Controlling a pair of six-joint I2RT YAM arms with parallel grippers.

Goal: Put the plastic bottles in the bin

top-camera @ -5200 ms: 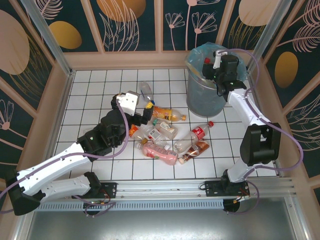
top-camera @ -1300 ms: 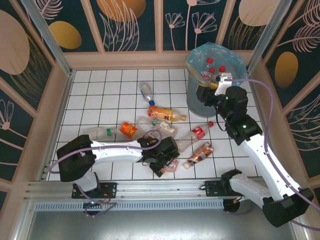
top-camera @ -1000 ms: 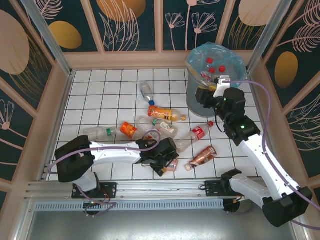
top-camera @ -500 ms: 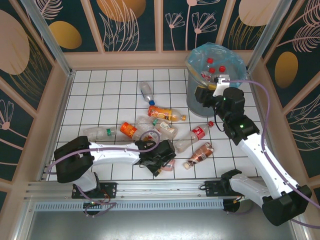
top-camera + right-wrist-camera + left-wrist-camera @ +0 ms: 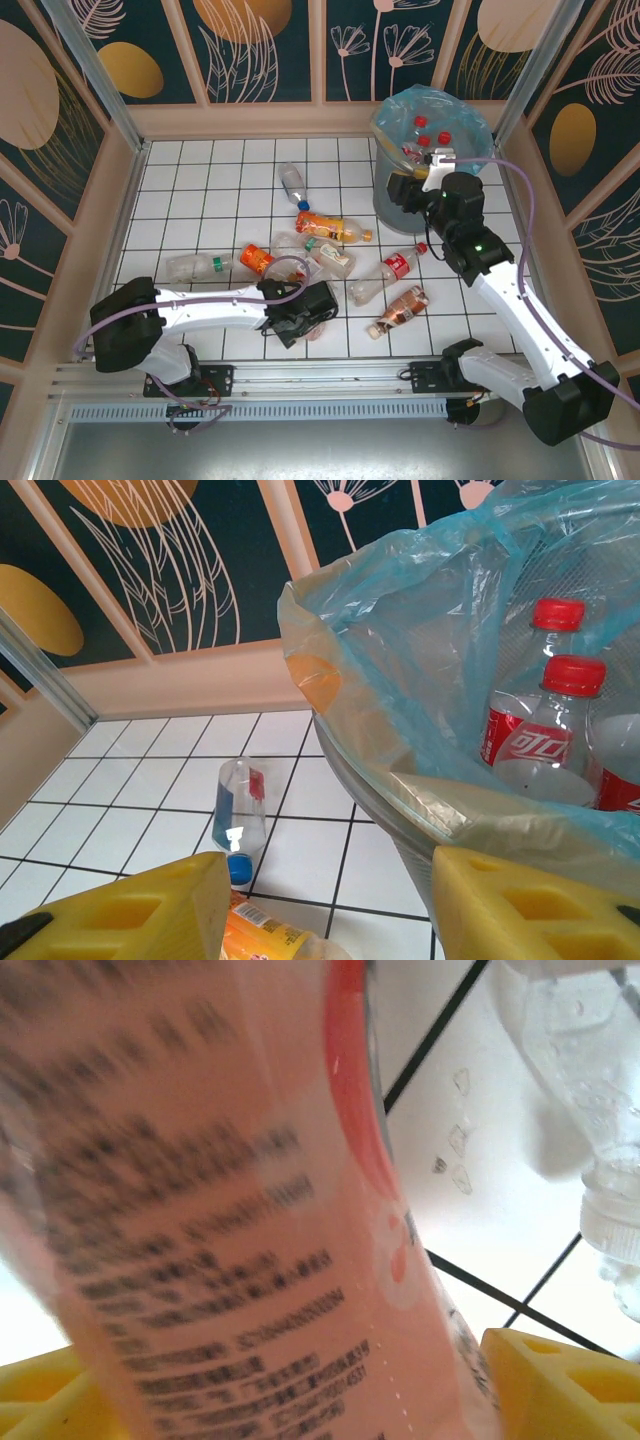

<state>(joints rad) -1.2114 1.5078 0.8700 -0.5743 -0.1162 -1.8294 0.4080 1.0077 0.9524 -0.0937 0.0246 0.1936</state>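
My left gripper (image 5: pixel 299 321) is low over the tiles near the front edge, open around a pink-labelled plastic bottle (image 5: pixel 220 1220) that sits between its yellow fingers (image 5: pixel 560 1380). Several more plastic bottles lie on the tiles: an orange-labelled one (image 5: pixel 325 225), a red-labelled one (image 5: pixel 396 265), a brown one (image 5: pixel 400 309), a blue-capped clear one (image 5: pixel 291 182) and a green-capped one (image 5: pixel 195 266). The bin (image 5: pixel 392 205), a grey mesh basket with a blue bag, stands at the back right and holds red-capped bottles (image 5: pixel 545 730). My right gripper (image 5: pixel 406 190) hangs open beside the bin's left wall with nothing in it.
Wooden walls with metal posts (image 5: pixel 95 70) enclose the tiled floor. The bin's rim (image 5: pixel 400 810) is close in front of the right fingers. A clear bottle (image 5: pixel 590 1080) lies just beyond the left gripper. Bare tiles (image 5: pixel 190 190) stretch across the back left.
My left gripper has come down and toward the front edge, reaching around the pink bottle. The right arm has moved beside the bin.
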